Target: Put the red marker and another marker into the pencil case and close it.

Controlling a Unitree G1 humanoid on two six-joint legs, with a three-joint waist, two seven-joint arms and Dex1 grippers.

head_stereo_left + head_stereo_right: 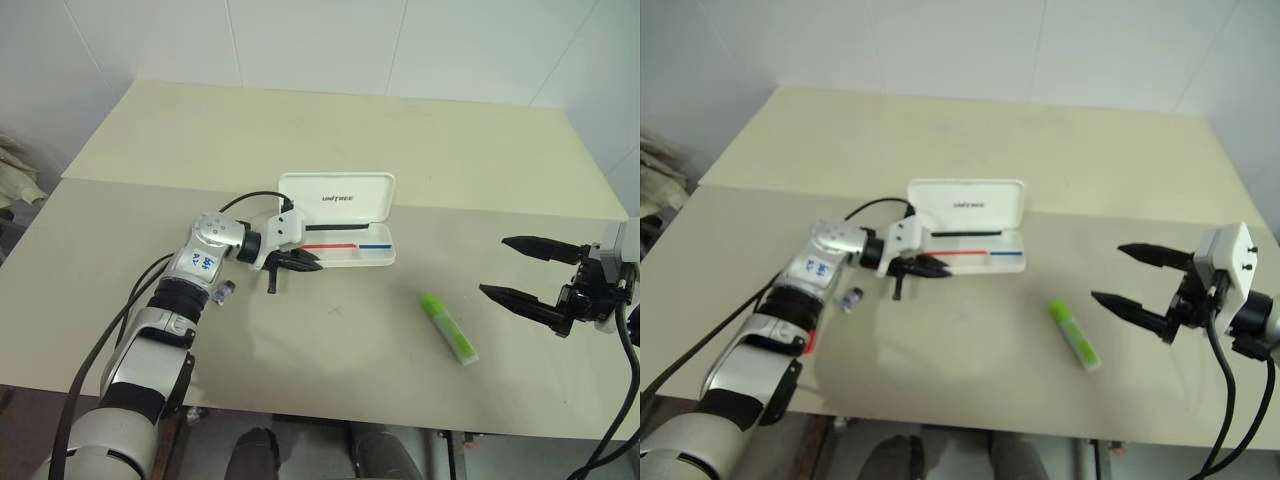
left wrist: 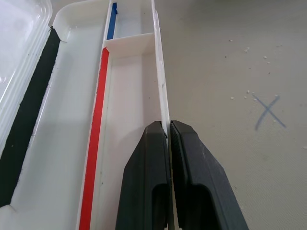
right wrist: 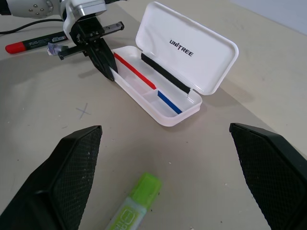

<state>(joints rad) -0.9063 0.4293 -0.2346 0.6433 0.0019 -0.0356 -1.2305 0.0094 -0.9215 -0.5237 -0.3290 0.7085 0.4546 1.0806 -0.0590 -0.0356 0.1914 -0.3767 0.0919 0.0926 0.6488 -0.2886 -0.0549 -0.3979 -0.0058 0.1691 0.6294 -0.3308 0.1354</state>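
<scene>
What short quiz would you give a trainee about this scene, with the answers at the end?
1. True or false: the pencil case lies open.
2. Choose one. The left fingers are shut on: A the case's front wall; B the case's lid; C nothing.
3. Short answer: which thing lies on the table near the open right fingers?
Key: 1 true; 2 A; 3 the green highlighter.
</scene>
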